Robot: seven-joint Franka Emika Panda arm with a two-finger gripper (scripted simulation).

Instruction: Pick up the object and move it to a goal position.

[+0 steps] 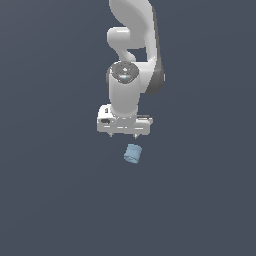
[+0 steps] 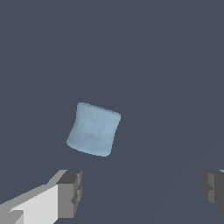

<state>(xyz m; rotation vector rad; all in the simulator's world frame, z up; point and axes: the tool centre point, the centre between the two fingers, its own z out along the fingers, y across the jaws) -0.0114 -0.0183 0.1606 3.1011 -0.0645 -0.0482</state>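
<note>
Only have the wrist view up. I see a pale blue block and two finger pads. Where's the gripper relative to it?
Observer: In the exterior view the gripper hangs apart from the blue cylinder, which lies lower in that picture and slightly toward its right.
Operator: Touching it?
Observer: No. There is a clear gap between the fingertips and the cylinder.
Operator: Is it upright?
Observer: It appears tilted, one end face turned toward the lower edge of the exterior view.
Operator: Arm pose?
Observer: The arm comes in from the picture's top, with the hand pointing down.
</note>
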